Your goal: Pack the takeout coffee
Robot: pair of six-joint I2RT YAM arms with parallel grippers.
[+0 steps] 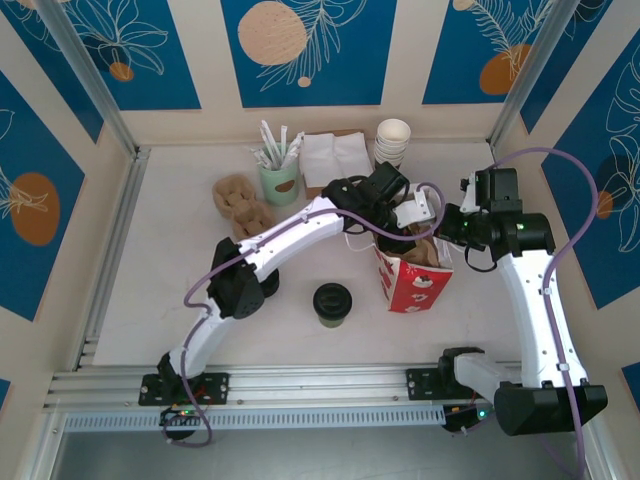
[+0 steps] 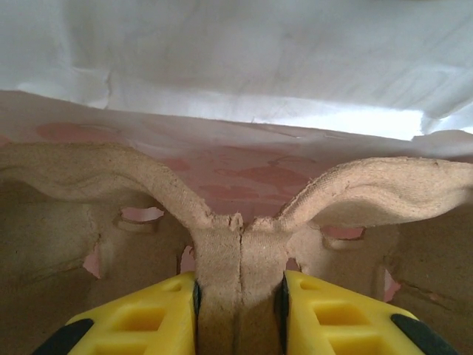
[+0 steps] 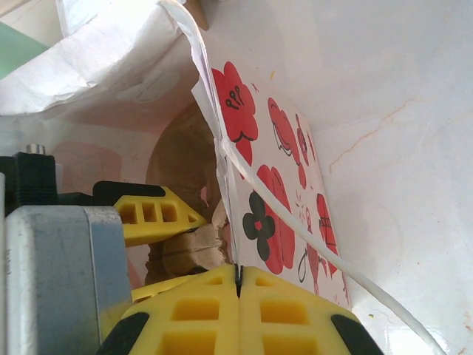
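1. The takeout coffee point(image 1: 332, 303), an olive-green cup under a black lid, stands upright on the table point(image 1: 170, 270). It is left of the paper bag point(image 1: 418, 285), apart from it, and neither arm touches it.
2. The red-and-white paper bag stands open at the top between the two arms, with a brown pulp cup carrier point(image 1: 425, 252) inside it.
3. The left gripper point(image 2: 240, 314) reaches into the bag's mouth. Its yellow fingers point(image 2: 140, 322) are clamped on the carrier's upright central rib, which fills the gap between them.
4. The right gripper point(image 3: 238, 310) has its fingers pressed together on the thin edge of the bag's flowered wall, which runs straight into the seam between them.
5. From above, both tools crowd the bag's opening. The right one seems to hold the rim on the right-hand side, though the exact spot is hard to make out.
6. Along the back of the table sit a stack of white cups point(image 1: 393, 140), folded napkins point(image 1: 335, 160), a pale green cup point(image 1: 279, 182) holding sticks, and spare pulp carriers point(image 1: 242, 203).
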